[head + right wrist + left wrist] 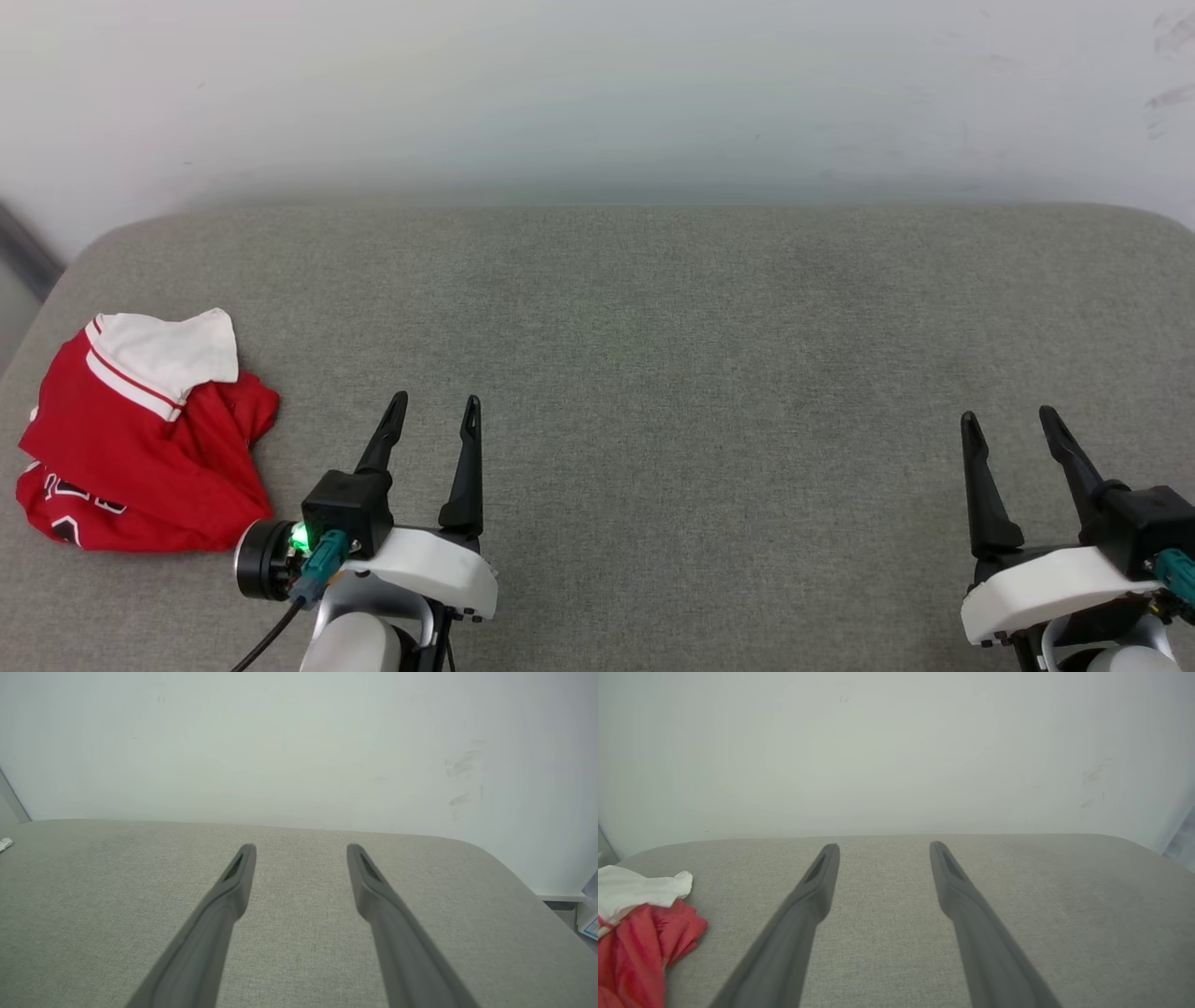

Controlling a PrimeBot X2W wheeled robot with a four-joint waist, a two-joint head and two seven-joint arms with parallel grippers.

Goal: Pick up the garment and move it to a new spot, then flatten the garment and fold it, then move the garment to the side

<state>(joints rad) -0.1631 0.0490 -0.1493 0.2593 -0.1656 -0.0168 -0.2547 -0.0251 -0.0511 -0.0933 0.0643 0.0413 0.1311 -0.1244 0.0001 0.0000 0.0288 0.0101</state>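
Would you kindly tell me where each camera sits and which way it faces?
Head view: on the robot's head, facing forward and down at the grey cushion; left hand and right hand open; garment far left.
Left wrist view: on the left wrist, facing along its fingers toward the wall; garment at left edge.
Right wrist view: on the right wrist, facing along its fingers toward that wall.
Shared: head and left wrist views show the garment.
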